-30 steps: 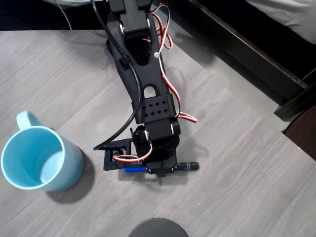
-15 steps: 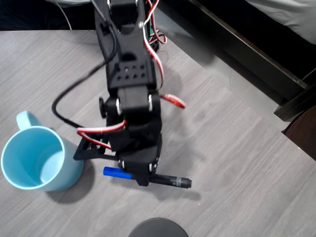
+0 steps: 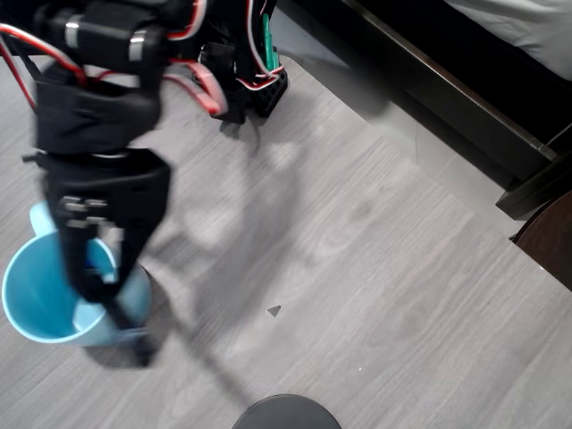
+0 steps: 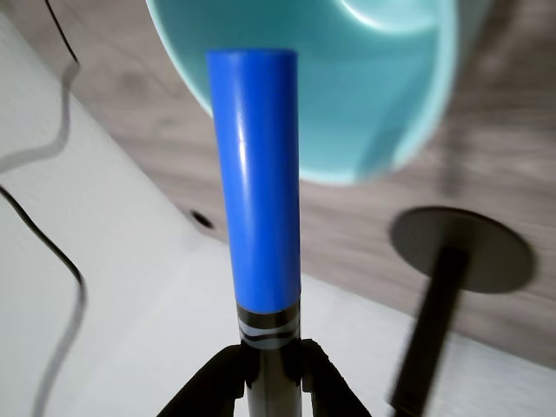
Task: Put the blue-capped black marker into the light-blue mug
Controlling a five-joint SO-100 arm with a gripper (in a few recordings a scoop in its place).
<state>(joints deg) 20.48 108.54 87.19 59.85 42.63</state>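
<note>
Arm has swung marker over mug rim.

This looks like a room in a home, most likely a bedroom with a desk used for hobby robotics. A grey wood-grain table stands just beside a dark bed frame with pale bedding on it at the overhead view's top right corner — furniture of a lived-in room rather than a lab or workshop. An ordinary light-blue mug and a child's blue-capped black marker are household things, and a loose cable trails over a pale floor beside the table in the wrist view.
</note>
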